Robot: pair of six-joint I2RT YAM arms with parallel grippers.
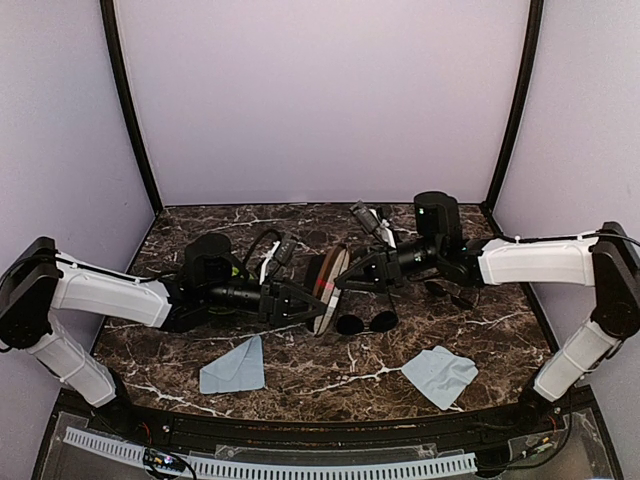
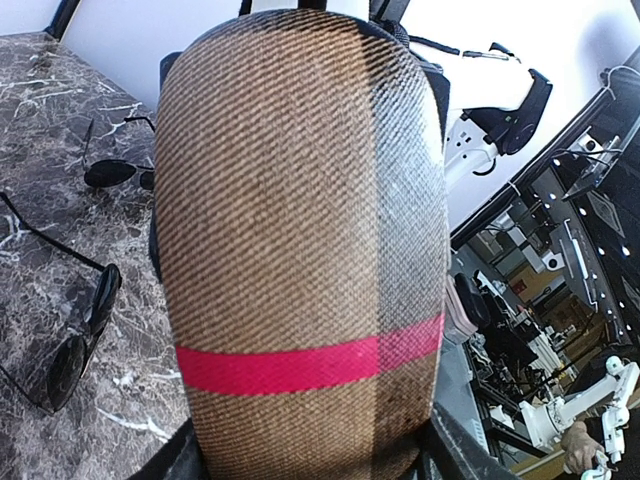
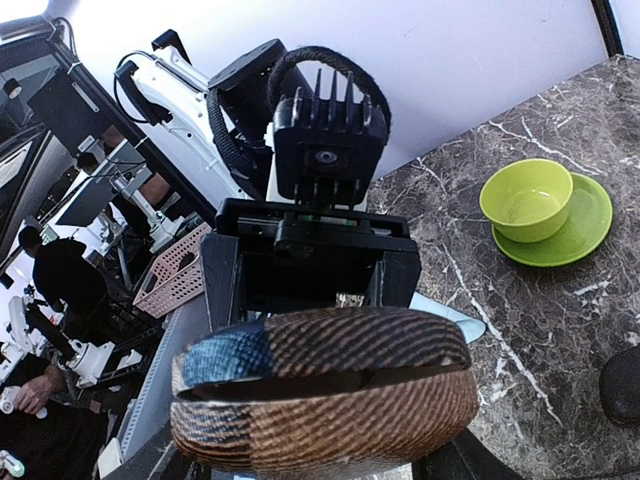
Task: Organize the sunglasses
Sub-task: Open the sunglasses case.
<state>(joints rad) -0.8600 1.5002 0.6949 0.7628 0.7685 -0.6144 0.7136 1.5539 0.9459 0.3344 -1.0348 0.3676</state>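
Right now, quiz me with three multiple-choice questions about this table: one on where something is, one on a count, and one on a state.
1. Where do the round-lensed sunglasses lie relative to the striped case?
A. inside it
B. on the table, on its near side
C. behind it, by the back wall

2. How many light blue cloths are there?
A. one
B. three
C. two

3. What is the state of the striped case?
A. gripped by both the left gripper and the right gripper
B. lying flat, untouched
C. covered by a cloth

Answers:
1. B, the top view shows them on the marble, nearer the arm bases than the case.
2. C, one lies near left and one near right.
3. A, each wrist view shows the case between its own fingers.
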